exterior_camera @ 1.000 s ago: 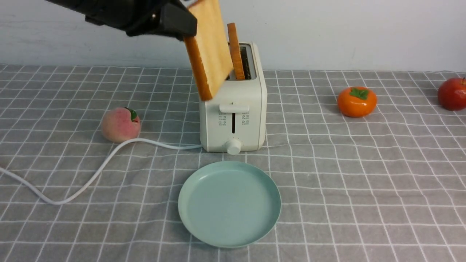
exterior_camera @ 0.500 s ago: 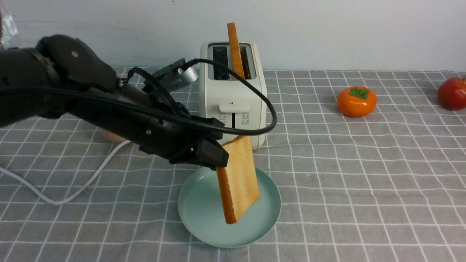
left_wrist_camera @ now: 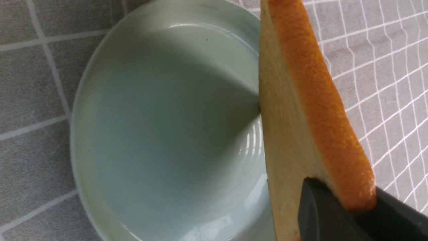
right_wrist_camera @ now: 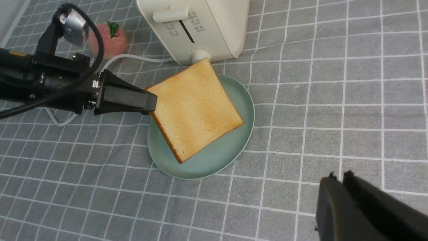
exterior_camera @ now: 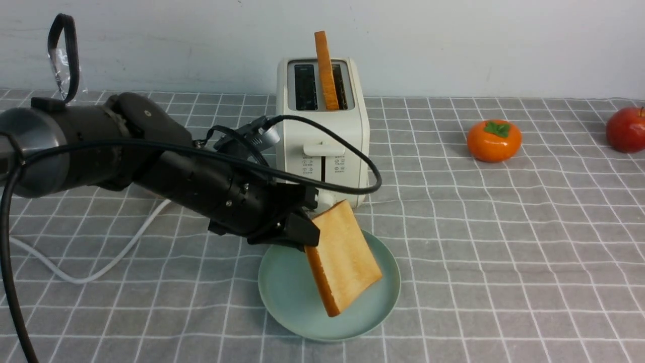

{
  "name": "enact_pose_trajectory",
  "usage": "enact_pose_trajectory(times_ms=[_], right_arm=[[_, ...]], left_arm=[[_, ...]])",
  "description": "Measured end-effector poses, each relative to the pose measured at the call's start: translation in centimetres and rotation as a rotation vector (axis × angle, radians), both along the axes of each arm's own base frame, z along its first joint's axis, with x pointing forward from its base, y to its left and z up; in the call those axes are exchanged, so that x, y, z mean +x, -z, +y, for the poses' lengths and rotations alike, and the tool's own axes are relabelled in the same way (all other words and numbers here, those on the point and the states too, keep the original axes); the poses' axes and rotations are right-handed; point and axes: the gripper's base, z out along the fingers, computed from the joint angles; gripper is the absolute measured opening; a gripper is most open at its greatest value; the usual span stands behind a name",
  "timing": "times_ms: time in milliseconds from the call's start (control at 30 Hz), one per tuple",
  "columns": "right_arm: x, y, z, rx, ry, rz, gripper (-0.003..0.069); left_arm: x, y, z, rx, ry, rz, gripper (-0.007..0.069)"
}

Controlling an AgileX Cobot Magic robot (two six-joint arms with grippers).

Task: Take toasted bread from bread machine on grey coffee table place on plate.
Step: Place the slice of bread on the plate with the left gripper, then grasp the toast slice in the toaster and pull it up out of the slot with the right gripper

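Golden toast slice (exterior_camera: 347, 257) hangs tilted low over the plate (exterior_camera: 284, 302), its corner clamped by the left gripper (exterior_camera: 309, 234), ready to be laid flat; second slice (exterior_camera: 326, 70) stands in the bread machine (exterior_camera: 322, 151); right gripper (right_wrist_camera: 338, 187) waits apart, jaws together.

Front faces forward; wrists look down, left closest; share plate (exterior_camera: 287, 295).

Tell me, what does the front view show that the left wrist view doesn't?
Only the front view: the bread machine with a second slice standing in one slot, an orange fruit and a red apple. Only the left wrist view: a close look at the crust edge pinched by the left gripper. Both: the held toast, tilted over the plate, and the grey coffee table.
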Motion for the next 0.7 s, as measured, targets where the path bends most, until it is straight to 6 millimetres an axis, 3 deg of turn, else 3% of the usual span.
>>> enact_pose_trajectory(times_ms=[133, 167, 267, 400, 533, 567, 600, 633, 700], right_arm=[[0.1, -0.1, 0.0, 0.003, 0.006, -0.010, 0.0035], [0.1, -0.1, 0.0, 0.004, 0.006, -0.012, 0.0035], [0.5, -0.2, 0.0, 0.007, 0.001, 0.002, 0.0035], [2.7, -0.7, 0.3, -0.005, -0.040, 0.107, 0.0035], [7.0, -2.1, 0.5, -0.030, -0.095, 0.190, 0.0035], [7.2, -2.5, 0.6, -0.031, -0.097, 0.184, 0.0035], [9.4, -3.0, 0.9, -0.044, -0.126, 0.204, 0.0035], [9.4, -3.0, 0.9, -0.044, -0.126, 0.204, 0.0035], [12.9, -3.5, 2.5, -0.068, -0.183, 0.214, 0.0035]], left_arm=[[-0.1, 0.5, 0.5, 0.082, 0.021, 0.004, 0.0237], [-0.1, 0.5, 0.5, 0.088, 0.025, 0.001, 0.0237], [-0.7, 0.8, 1.4, 0.200, 0.053, 0.030, 0.0393], [-1.4, -0.6, 2.7, 0.324, 0.009, 0.016, 0.0435], [-2.7, -3.8, 4.6, 0.429, -0.104, -0.037, 0.0335], [-2.9, -4.2, 4.8, 0.435, -0.117, -0.040, 0.0315], [-3.8, -5.7, 5.4, 0.449, -0.168, -0.052, 0.0216], [-3.9, -5.7, 5.5, 0.454, -0.171, -0.047, 0.0202], [-6.2, -8.8, 6.8, 0.464, -0.229, -0.110, 0.0025]])
